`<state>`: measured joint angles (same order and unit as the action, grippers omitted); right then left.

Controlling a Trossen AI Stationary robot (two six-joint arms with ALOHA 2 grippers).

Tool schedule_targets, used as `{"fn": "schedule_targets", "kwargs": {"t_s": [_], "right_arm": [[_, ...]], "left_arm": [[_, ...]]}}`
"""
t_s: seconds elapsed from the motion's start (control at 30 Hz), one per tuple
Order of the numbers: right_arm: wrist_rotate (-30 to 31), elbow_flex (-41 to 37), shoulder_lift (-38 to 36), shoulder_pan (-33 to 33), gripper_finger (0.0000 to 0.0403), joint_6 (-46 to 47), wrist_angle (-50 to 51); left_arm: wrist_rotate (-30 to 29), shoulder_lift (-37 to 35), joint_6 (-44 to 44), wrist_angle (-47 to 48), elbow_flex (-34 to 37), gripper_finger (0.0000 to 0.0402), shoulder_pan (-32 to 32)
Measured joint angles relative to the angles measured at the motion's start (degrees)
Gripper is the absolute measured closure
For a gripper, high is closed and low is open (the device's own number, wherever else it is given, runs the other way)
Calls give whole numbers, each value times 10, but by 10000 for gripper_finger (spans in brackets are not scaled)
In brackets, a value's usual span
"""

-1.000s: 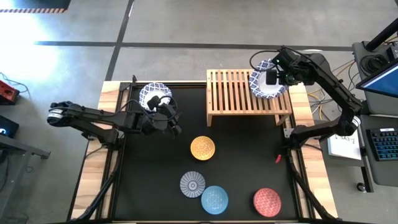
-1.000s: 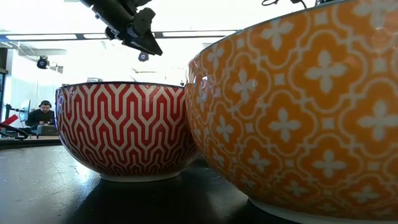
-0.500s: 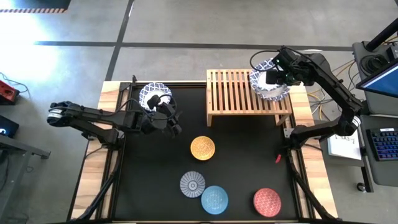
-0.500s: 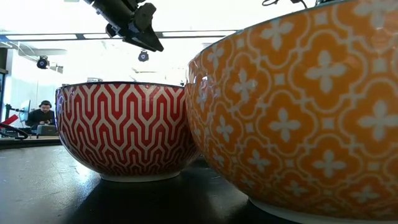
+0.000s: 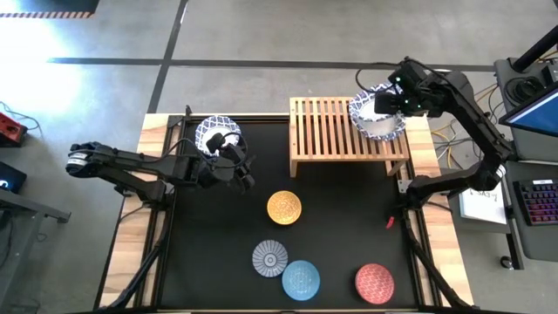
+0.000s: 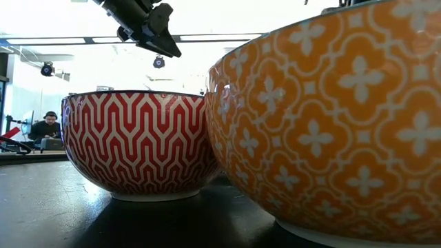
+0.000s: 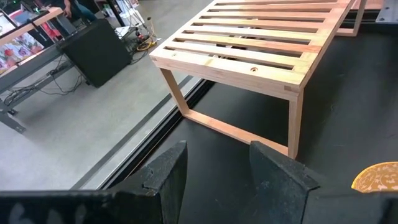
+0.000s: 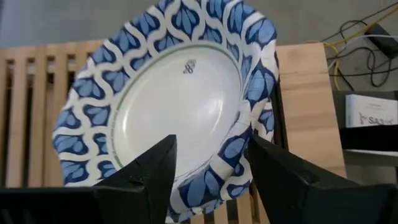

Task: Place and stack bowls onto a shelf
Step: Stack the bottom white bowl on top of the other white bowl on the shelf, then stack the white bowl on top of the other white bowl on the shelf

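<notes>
Six bowls show from above, two large and four small. One large white bowl with a blue leaf-patterned rim point(image 5: 377, 116) sits on the right end of the shelf point(image 5: 336, 133), a low rack of pale wooden slats standing at the far edge of the black worktop point(image 5: 349, 227). The other blue-and-white bowl point(image 5: 216, 133) sits at the far left of the worktop, close to the left claw.

The four small bowls lie on the near half of the worktop: a mustard yellow bowl point(image 5: 284, 208) near the middle, a grey-blue patterned bowl point(image 5: 270, 258) and a light blue bowl point(image 5: 301, 280) just beside each other nearer the front, and a speckled red bowl point(image 5: 375, 283) off to the right. From table height the yellow one shows a white floral lattice on its side and the red one white zigzag lines.

The right claw point(image 5: 394, 101) hangs just over the far side of the bowl on the shelf, its fingers point(image 8: 152, 171) spread apart on either side of the rim and gripping nothing. The left claw point(image 5: 241, 171) waits low over the worktop beside the left bowl, fingers point(image 7: 171, 180) parted with nothing between them, pointing towards the shelf.

A person sits far back in the room point(image 6: 47, 126).
</notes>
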<state>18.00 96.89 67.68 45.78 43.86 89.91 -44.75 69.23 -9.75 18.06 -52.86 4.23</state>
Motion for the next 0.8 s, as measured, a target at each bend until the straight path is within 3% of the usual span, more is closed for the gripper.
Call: {"fn": "schedule_targets", "kwargs": {"t_s": [0.6,0.8], "right_arm": [[0,36,4,0,202,-5,2],[-14,35,27,0,202,-67,-1]], "left_arm": [[0,0,-15,0,0,244,0],[20,0,-18,4,0,244,0]]}}
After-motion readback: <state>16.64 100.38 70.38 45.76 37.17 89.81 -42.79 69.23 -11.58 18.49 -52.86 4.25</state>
